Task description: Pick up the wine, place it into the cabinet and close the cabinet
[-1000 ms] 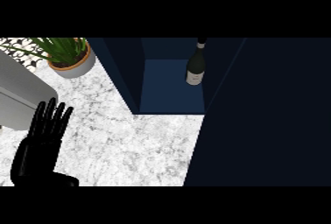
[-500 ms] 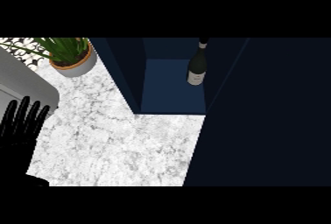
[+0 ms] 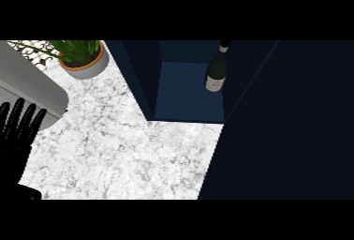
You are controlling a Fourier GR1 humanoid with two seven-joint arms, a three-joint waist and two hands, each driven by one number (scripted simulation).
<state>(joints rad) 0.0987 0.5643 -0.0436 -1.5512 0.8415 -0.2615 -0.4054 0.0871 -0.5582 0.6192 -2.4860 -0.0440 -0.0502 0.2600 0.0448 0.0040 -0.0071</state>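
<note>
Marble counter (image 3: pixel 124 145). In the blue cabinet (image 3: pixel 190 101), far right, the wine (image 3: pixel 216 75) stands upright in view, neck up; its label is unreadable. Left hand (image 3: pixel 17 129), at the left edge, is released, fingers straight.

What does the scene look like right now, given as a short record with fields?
wine bottle: inside the cabinet, no hand on it
cabinet: open, not yet closed
left hand: open, fingers up, at the view's left edge, holding nothing
right hand: not in view
potted plant: on the counter, left of the cabinet
</note>
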